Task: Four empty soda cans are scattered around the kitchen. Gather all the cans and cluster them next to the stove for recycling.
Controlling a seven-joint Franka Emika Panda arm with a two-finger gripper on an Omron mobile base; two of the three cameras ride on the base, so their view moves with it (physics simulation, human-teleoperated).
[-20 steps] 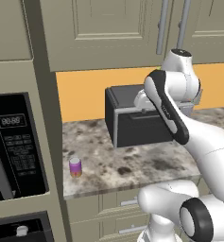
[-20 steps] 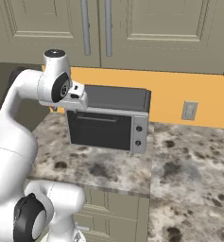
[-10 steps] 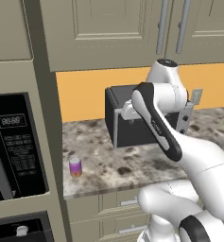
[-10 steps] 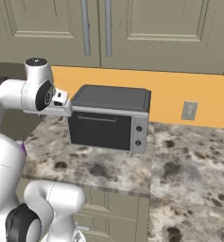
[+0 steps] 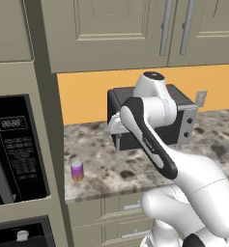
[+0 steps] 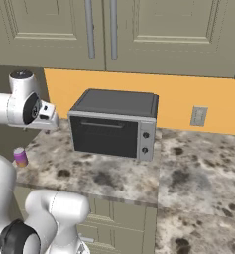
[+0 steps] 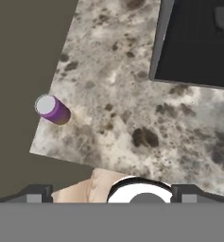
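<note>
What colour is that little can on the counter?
The soda can is purple-pink with an orange base; the left base view shows it best.

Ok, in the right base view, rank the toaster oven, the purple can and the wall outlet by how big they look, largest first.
1. Toaster oven, by far the largest.
2. Wall outlet.
3. Purple can, just clear of the arm.

The outlet and the can look close in size, and the can stands nearer the camera, so their order is unsure.

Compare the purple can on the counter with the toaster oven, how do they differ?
The purple can is a small upright cylinder with a silver top; the toaster oven is a much larger dark box with a glass door and knobs. The purple can stands near the counter's front edge beside the tall cabinet; the toaster oven sits back against the orange wall. Both rest on the same speckled counter, well apart.
</note>
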